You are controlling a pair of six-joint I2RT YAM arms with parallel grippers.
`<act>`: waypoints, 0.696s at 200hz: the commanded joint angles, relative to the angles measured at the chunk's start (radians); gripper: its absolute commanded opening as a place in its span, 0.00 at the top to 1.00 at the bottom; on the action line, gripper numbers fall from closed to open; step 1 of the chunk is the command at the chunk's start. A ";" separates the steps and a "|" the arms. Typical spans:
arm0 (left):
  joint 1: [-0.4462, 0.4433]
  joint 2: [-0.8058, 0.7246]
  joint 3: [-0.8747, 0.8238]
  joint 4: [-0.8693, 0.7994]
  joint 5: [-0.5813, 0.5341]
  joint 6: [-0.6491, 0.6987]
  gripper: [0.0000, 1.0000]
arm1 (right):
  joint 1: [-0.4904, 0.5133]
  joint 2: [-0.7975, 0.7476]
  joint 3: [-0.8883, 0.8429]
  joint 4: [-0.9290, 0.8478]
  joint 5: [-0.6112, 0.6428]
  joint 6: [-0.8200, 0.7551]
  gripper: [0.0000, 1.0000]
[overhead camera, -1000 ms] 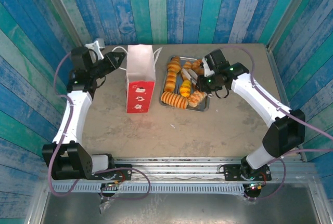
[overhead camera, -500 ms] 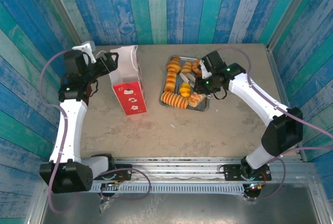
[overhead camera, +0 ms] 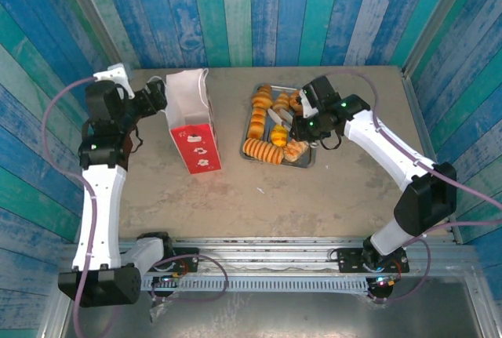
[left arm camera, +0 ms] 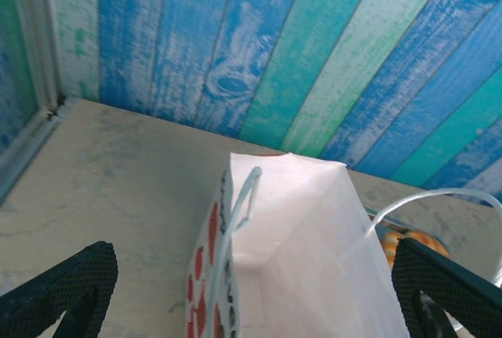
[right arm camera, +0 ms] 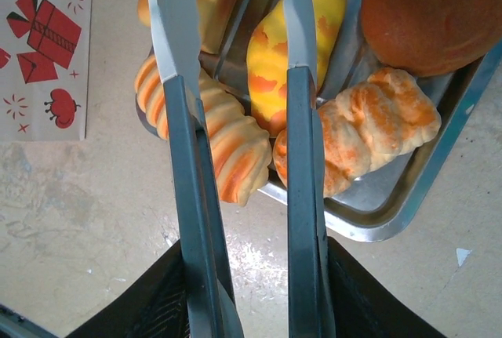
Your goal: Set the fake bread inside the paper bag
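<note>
Fake bread (overhead camera: 271, 122): we see the pastries lying together on the grey tray (overhead camera: 307, 162), to the right of the bag. A yellow loaf (right arm camera: 267, 63) lies between a striped loaf (right arm camera: 227, 146) and a twisted pastry (right arm camera: 369, 130).
Paper bag (overhead camera: 192, 118): it stands on the table, mouth open, near the tray but apart from it.
Right gripper (right arm camera: 233, 9): it is low over the tray above the yellow loaf. We find the jaws parted a little with a pair of tongs clamped between them.
Left gripper (overhead camera: 151, 96): it is at the bag's left top edge, spread wide and holding nothing.

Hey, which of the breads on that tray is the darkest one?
The round bun next to the twisted pastry. It is smooth and reddish-brown, while the others are golden or yellow with ridges.
</note>
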 commanded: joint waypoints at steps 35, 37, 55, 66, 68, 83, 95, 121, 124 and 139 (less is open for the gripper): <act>0.004 -0.178 -0.121 0.114 -0.233 0.090 0.06 | 0.025 0.025 0.055 -0.006 -0.041 0.023 0.54; 0.004 -0.183 -0.128 0.118 -0.239 0.093 0.06 | 0.025 0.026 0.055 -0.005 -0.044 0.023 0.54; 0.004 -0.214 -0.170 0.146 -0.275 0.104 0.06 | 0.030 0.041 0.057 0.011 -0.059 0.033 0.54; 0.004 -0.226 -0.190 0.159 -0.284 0.104 0.06 | 0.034 0.052 0.059 0.016 -0.072 0.040 0.54; 0.004 -0.227 -0.192 0.161 -0.284 0.104 0.06 | 0.035 0.054 0.060 0.017 -0.074 0.041 0.54; 0.004 -0.236 -0.207 0.172 -0.283 0.102 0.06 | 0.039 0.076 0.070 0.017 -0.083 0.044 0.53; 0.004 -0.238 -0.211 0.176 -0.279 0.103 0.06 | 0.045 0.086 0.076 0.018 -0.083 0.047 0.53; 0.004 -0.241 -0.216 0.178 -0.277 0.100 0.06 | 0.056 0.115 0.095 0.020 -0.086 0.052 0.51; 0.004 -0.242 -0.216 0.178 -0.275 0.101 0.06 | 0.058 0.119 0.096 0.020 -0.086 0.051 0.51; 0.004 -0.244 -0.219 0.177 -0.270 0.101 0.06 | 0.061 0.136 0.103 0.019 -0.088 0.055 0.51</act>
